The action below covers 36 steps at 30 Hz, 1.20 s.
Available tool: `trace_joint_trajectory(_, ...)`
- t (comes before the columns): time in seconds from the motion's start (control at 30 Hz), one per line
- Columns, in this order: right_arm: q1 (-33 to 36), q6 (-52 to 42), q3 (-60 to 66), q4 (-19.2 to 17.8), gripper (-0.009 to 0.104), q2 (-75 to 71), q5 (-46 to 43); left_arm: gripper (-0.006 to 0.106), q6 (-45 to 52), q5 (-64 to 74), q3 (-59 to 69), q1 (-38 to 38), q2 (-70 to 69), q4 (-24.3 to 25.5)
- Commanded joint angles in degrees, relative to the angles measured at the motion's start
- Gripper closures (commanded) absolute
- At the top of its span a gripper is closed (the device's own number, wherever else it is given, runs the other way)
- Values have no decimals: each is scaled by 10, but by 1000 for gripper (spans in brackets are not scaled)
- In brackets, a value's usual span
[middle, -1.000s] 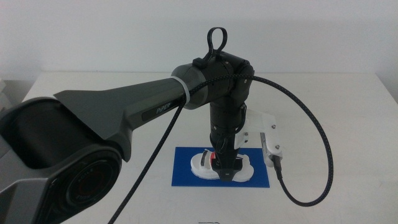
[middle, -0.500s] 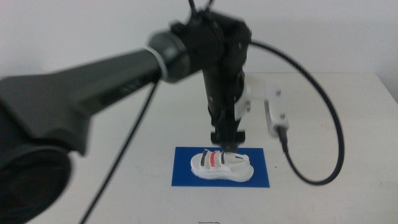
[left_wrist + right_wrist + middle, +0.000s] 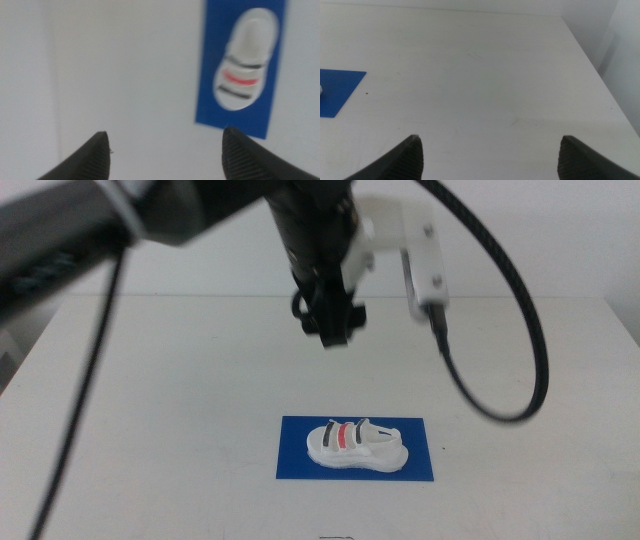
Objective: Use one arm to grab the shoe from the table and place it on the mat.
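With the sneaker (image 3: 356, 445) resting on the blue mat (image 3: 298, 462), the left gripper (image 3: 334, 332) hangs high above, jaws spread and empty, placement apparently done.

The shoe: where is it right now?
In the middle view the shoe lies flat on the blue mat, near the table's front edge, with the open left gripper raised above and behind it.

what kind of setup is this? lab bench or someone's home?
Most likely a lab or test bench: a bare white table against a plain wall, with just a blue mat and a small shoe as props, and the left claw hanging open above them.
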Motion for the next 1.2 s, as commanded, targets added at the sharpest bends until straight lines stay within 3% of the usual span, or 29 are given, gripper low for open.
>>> trace_joint_trajectory(0.0, -2, -7, -11, -5, 1, -11, -32, 27, -78, 44, -17, 0, -60, 44)
trace_joint_trajectory(0.13, -2, -7, -11, -5, 1, -11, -32, 19, -280, 28, 1, 17, -118, 104)
trace_joint_trajectory(0.27, -2, -7, -11, -5, 1, -11, -32, 9, -375, -56, 77, 52, -197, 113)
trace_joint_trajectory(0.47, -2, -7, -11, -5, 1, -11, -32, 7, -352, -252, 246, 154, -337, 43)
trace_joint_trajectory(0.67, -2, -7, -11, -5, 1, -11, -32, 7, -321, -382, 441, 275, -495, -82)
trace_joint_trajectory(0.8, -2, -7, -11, -5, 1, -11, -32, 7, -277, -436, 566, 354, -598, -136)
trace_joint_trajectory(0.9, -2, -7, -11, -5, 1, -11, -32, 7, -272, -463, 649, 391, -670, -159)
trace_joint_trajectory(1.17, -2, -7, -11, -5, 1, -11, -32, 7, -273, -531, 777, 404, -789, -156)
